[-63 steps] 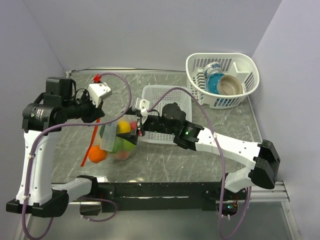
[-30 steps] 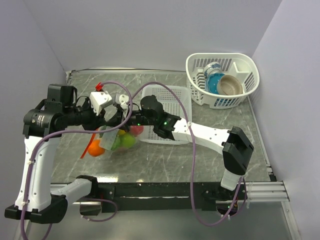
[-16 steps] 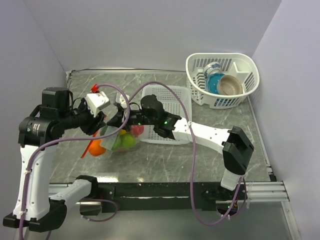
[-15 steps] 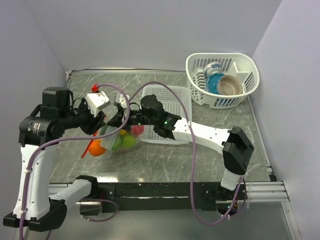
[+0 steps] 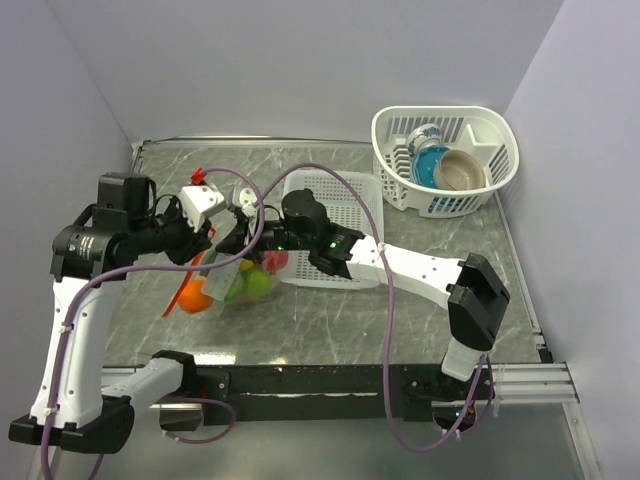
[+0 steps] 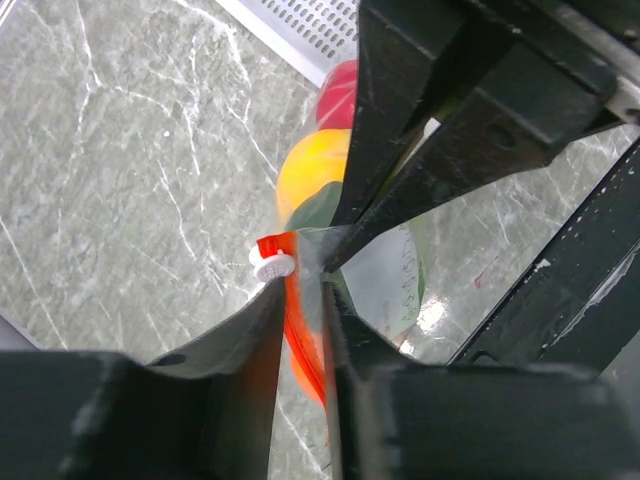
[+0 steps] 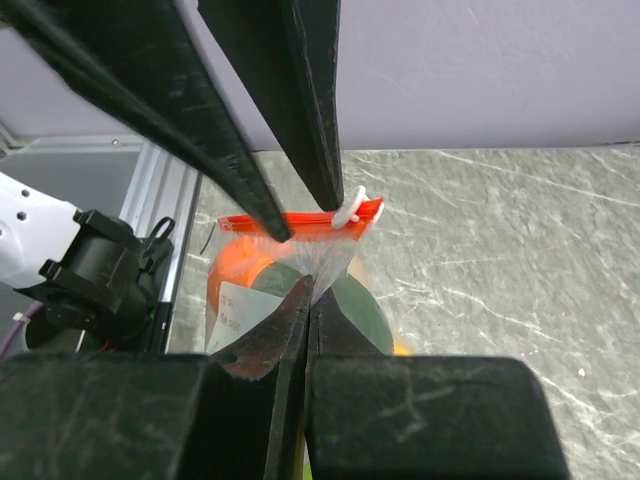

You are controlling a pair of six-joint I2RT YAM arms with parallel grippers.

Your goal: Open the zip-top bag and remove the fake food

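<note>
The zip-top bag (image 5: 232,280) hangs clear and floppy between both grippers, just above the table. Its orange-red zip strip (image 7: 300,218) carries a white slider (image 6: 272,263). Inside is the fake food: an orange fruit (image 5: 193,297), a green one (image 5: 252,284), a yellow one (image 6: 310,170) and a red one (image 6: 340,95). My left gripper (image 6: 300,295) is closing on the bag's mouth, with the zip strip between its fingers. My right gripper (image 7: 308,290) is shut on the clear plastic just below the strip. In the top view, the left gripper (image 5: 210,250) and right gripper (image 5: 230,243) meet tip to tip.
A flat white slotted basket (image 5: 340,205) lies just right of the bag, under the right arm. A round white basket (image 5: 495,150) with blue and tan dishes stands at the back right. Purple cables loop over both arms.
Since two seconds ago the right arm swung left and the bag stayed nearly in place. In the last second the left arm drew back slightly, then came in again at the bag's mouth.
</note>
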